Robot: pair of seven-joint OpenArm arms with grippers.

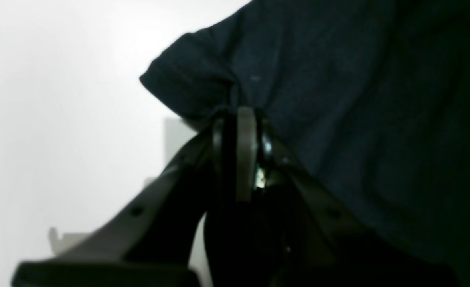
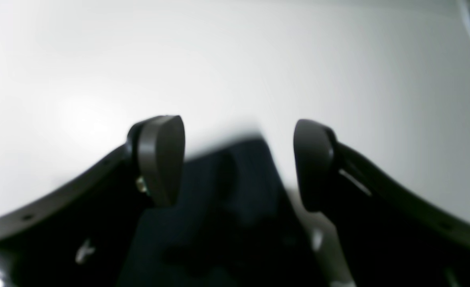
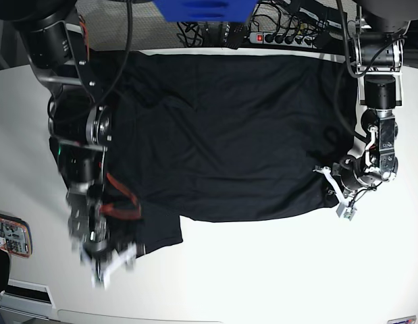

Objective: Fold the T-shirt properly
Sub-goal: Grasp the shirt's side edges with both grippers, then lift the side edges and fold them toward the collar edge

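Observation:
The black T-shirt (image 3: 222, 135) lies spread over the white table (image 3: 263, 270), with one sleeve (image 3: 158, 233) sticking out toward the front right. At the shirt's left edge my left gripper (image 3: 328, 181) is shut on a bunched fold of the cloth. The left wrist view shows its fingers (image 1: 246, 119) pressed together on the dark T-shirt (image 1: 338, 99). My right gripper (image 3: 107, 260) hovers at the front right by the sleeve. In its wrist view the right gripper (image 2: 237, 159) stands open, with T-shirt cloth (image 2: 227, 199) lying below the gap, not pinched.
A power strip (image 3: 283, 37) and cables lie behind the table's far edge, beside a blue object (image 3: 202, 8). A small patterned card-like item (image 3: 9, 235) sits at the table's right edge. The front edge of the table runs just below my right gripper.

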